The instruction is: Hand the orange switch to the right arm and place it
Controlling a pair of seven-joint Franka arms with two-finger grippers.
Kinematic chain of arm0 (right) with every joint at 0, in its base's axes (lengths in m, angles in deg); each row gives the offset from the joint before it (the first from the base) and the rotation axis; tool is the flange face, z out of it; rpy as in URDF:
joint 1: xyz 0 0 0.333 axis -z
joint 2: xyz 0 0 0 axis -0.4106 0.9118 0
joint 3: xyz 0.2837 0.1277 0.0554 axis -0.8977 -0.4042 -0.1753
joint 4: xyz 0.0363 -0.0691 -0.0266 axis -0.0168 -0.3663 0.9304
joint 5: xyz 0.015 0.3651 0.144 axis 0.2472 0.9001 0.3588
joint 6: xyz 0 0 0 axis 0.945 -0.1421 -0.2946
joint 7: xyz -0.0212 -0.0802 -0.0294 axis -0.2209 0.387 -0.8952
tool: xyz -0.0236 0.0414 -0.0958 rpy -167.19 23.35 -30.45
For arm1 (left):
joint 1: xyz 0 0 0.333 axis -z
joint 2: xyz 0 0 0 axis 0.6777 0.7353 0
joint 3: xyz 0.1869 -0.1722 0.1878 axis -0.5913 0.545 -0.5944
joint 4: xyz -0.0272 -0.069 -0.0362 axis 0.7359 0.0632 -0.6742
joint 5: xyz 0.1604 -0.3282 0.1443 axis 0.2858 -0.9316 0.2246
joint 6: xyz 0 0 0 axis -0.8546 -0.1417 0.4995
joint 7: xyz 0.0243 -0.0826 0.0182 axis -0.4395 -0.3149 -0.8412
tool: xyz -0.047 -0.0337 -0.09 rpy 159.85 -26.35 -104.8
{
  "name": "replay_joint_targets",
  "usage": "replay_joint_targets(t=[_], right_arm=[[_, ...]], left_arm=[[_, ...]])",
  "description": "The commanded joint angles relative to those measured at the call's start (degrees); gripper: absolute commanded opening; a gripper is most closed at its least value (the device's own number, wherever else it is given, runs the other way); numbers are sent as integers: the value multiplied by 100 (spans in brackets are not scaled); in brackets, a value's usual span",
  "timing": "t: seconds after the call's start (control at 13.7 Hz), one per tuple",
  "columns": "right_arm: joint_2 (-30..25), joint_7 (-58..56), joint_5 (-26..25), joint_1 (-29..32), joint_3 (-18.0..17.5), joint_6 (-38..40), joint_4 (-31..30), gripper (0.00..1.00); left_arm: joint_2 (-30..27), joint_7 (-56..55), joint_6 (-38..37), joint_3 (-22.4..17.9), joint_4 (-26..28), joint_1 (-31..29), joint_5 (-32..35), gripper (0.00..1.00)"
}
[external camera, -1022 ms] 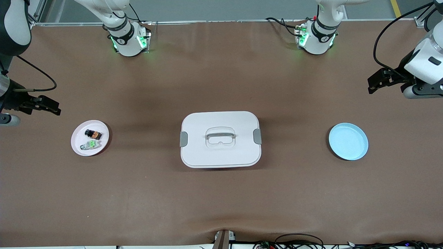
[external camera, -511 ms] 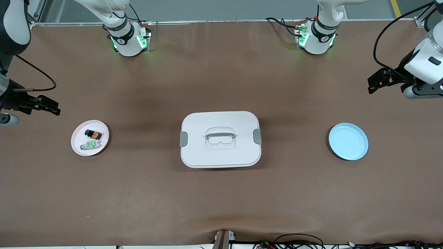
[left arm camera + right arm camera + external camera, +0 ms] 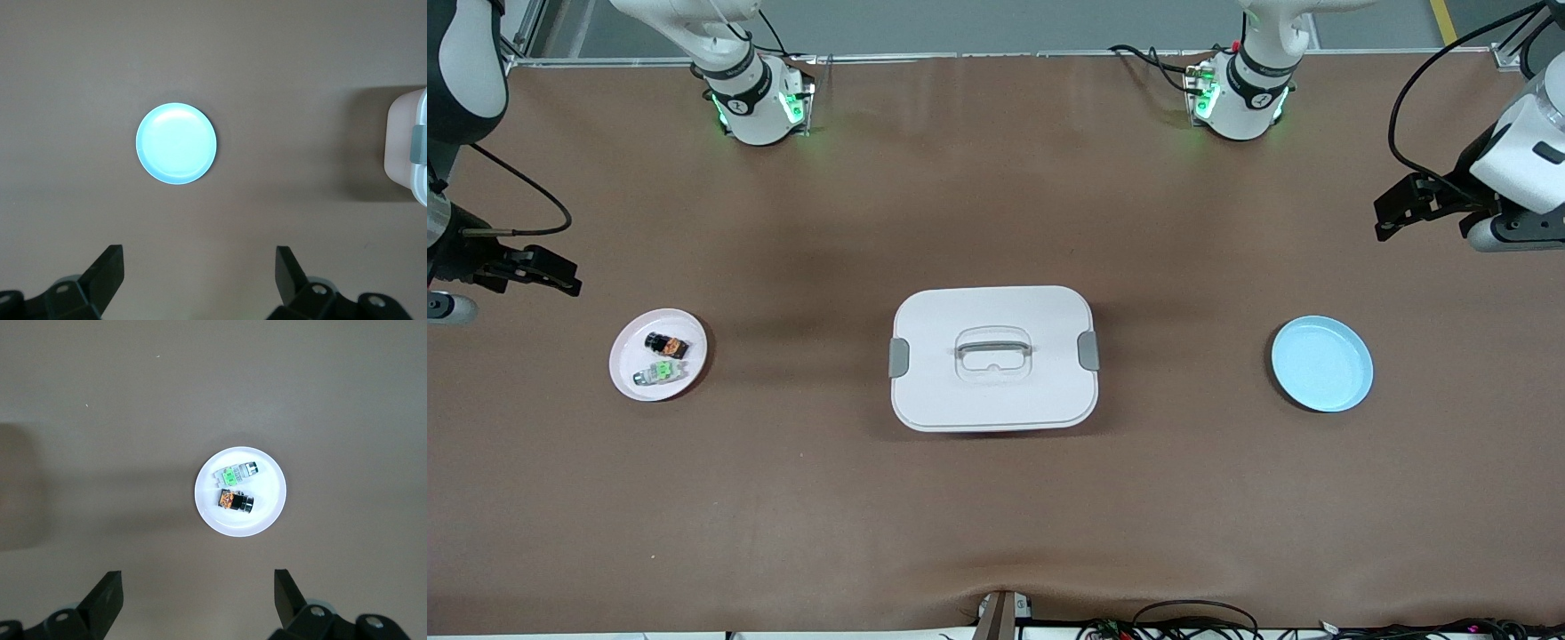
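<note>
The orange switch (image 3: 667,344) is a tiny black block with an orange middle. It lies on a pink plate (image 3: 627,378) at the right arm's end of the table and also shows in the right wrist view (image 3: 235,500). My right gripper (image 3: 574,277) hangs open and empty over bare table beside that plate; its jaws stand wide apart in its wrist view (image 3: 199,581). My left gripper (image 3: 1380,222) is open and empty, up over the left arm's end of the table (image 3: 200,257).
A clear-and-green part (image 3: 660,372) lies beside the switch on the pink plate. A white lidded box (image 3: 993,357) with a handle sits mid-table. A bare light-blue plate (image 3: 1321,364) lies toward the left arm's end and shows in the left wrist view (image 3: 176,143).
Both grippers have only drifted a few pixels. The switch and the plates have not moved.
</note>
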Motion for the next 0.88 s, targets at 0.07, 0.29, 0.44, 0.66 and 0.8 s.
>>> replay_joint_targets(t=[0.07,0.29,0.44,0.66,0.8], right_arm=[[-15,79,65,-322,325,134,89,100],[-24,70,187,-420,476,143,89,100],[-59,70,197,-420,458,143,89,100],[-208,79,197,-437,440,143,71,100],[-269,79,328,-411,458,169,45,100]], left_arm=[[-77,74,-49,-13,-27,-23,-81,100],[-51,56,-58,-22,-97,-32,-81,100],[-51,48,-58,-13,-97,-23,-81,100],[-51,4,-58,-5,-97,-6,-90,100],[-51,4,-67,-5,-97,-6,-98,100]])
